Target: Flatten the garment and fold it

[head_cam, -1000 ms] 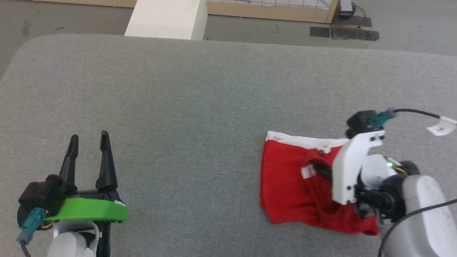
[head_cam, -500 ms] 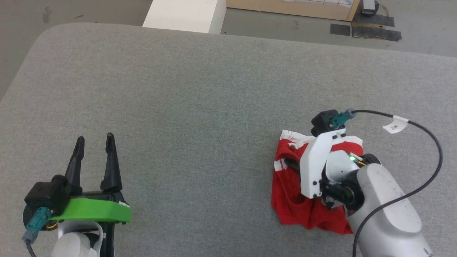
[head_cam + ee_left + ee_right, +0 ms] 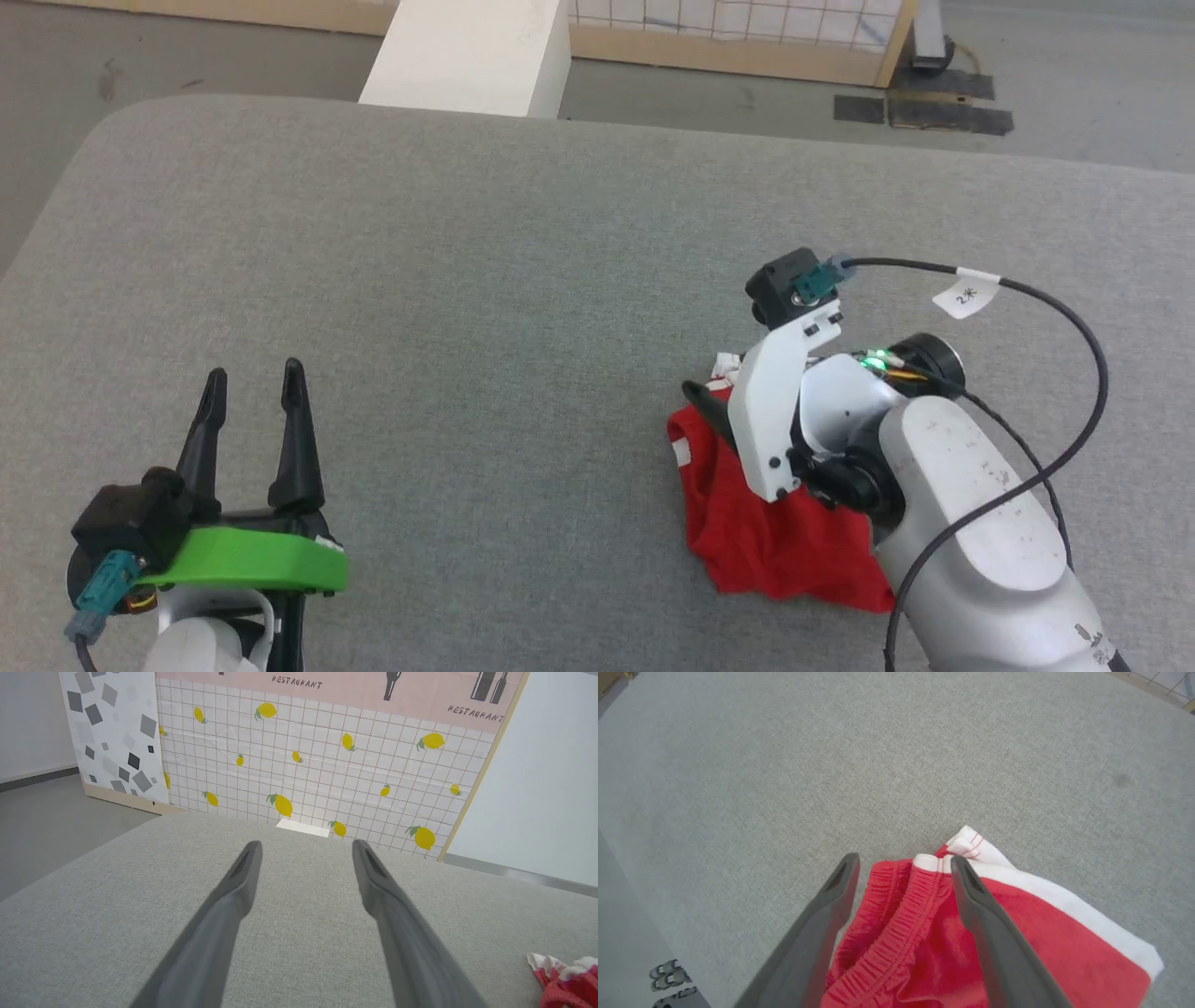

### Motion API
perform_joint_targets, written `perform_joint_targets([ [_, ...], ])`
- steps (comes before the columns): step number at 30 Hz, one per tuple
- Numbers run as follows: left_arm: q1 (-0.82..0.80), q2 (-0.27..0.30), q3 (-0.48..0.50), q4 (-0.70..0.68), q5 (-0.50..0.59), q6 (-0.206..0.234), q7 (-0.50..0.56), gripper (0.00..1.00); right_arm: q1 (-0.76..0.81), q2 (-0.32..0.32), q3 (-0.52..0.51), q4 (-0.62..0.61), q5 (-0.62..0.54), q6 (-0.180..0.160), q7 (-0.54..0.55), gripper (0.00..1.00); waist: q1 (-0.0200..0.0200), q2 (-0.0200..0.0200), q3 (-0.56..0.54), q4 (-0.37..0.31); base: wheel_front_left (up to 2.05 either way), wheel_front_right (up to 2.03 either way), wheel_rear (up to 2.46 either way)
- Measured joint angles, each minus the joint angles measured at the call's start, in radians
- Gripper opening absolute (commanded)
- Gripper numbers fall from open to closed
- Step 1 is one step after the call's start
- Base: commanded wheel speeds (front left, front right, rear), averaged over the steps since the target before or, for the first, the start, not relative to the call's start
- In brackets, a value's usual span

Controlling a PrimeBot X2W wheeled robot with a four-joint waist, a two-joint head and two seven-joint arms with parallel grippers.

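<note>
Garment [image 3: 766, 551] position: on the grey padded table [image 3: 467, 280], right of centre and toward my side, bunched beneath the right gripper [image 3: 903, 858].

Gripper status: the right gripper's two fingers stand wide apart and clamp nothing. The gathered elastic waistband [image 3: 896, 938] lies between them. Whether the fingertips touch the cloth or hover just above it, I cannot tell. The left gripper [image 3: 255, 373] is spread equally wide, empty, and well apart from the cloth, over bare table.

Step in hand, as I judge it: folding, with the waistband side just brought leftward over the rest and let go.

Recommended procedure:
1. Raise the right fingers straight off the cloth so the elastic does not snag.
2. Pinch the waistband at one end and bring the left gripper across to the other end.
3. Draw the two ends apart, low over the table, until the ridges pull out.

Grip on the thick elastic; the thin fabric would likely slip from a single-layer pinch.

Condition of the garment, near to far: bright red cloth crumpled in soft ridges, then the waistband doubled on itself, then a white band [image 3: 1064, 896] along the far edge, ending in a red-stitched corner [image 3: 966, 842].
</note>
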Motion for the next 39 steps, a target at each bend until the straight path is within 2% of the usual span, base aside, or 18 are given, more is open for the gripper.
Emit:
perform_joint_targets([
  [5,0.011,-0.002,0.005,-0.004,0.002,0.000,0.000,1.00,0.001,0.001,-0.032,-0.106,-0.026,0.000,0.017,1.00,0.0000,0.0000,-0.015,-0.022,0.00,0.00,0.00],
  [9,0.020,-0.002,0.006,-0.008,0.009,0.000,0.000,1.00,0.032,0.000,-0.128,-0.198,-0.135,0.000,0.032,1.00,0.0000,0.0000,-0.024,-0.038,0.00,0.00,0.00],
  [16,0.026,-0.003,0.004,-0.014,0.009,0.000,0.000,1.00,0.235,-0.001,-0.250,-0.276,-0.246,0.000,0.117,1.00,0.0000,0.0000,-0.021,-0.057,0.00,0.00,0.00],
  [21,0.025,-0.003,-0.002,-0.016,0.008,0.000,0.000,1.00,0.299,-0.001,-0.275,-0.255,-0.259,0.000,0.114,1.00,0.0000,0.0000,-0.001,-0.056,0.00,0.00,0.00],
  [29,0.023,0.004,-0.002,-0.015,0.004,0.000,0.000,1.00,0.307,-0.001,-0.267,-0.128,-0.254,0.000,0.057,1.00,0.0000,0.0000,0.014,-0.042,0.00,0.00,0.00],
  [30,0.023,0.004,-0.001,-0.015,0.004,0.000,0.000,1.00,0.307,-0.001,-0.267,-0.121,-0.254,0.000,0.052,0.68,0.0000,0.0000,0.014,-0.042,0.00,0.00,0.00],
  [31,0.023,0.004,0.000,-0.015,0.004,0.000,0.000,1.00,0.305,-0.001,-0.269,-0.113,-0.254,0.000,0.044,0.29,0.0000,0.0000,0.013,-0.042,0.00,0.00,0.00],
  [32,0.023,0.004,0.000,-0.015,0.004,0.000,0.000,1.00,0.300,-0.001,-0.271,-0.106,-0.255,0.000,0.035,0.11,0.0000,0.0000,0.013,-0.043,0.00,0.00,0.00],
  [33,0.023,0.004,0.001,-0.014,0.004,0.000,0.000,1.00,0.297,-0.001,-0.272,-0.099,-0.255,0.000,0.032,0.00,0.0000,0.0000,0.012,-0.043,0.00,0.00,0.00],
  [39,0.024,0.004,0.025,-0.014,0.004,0.000,0.000,1.00,0.272,0.002,-0.264,-0.075,-0.258,0.000,0.015,0.00,0.0000,0.0000,0.007,-0.053,0.00,0.00,0.00],
])
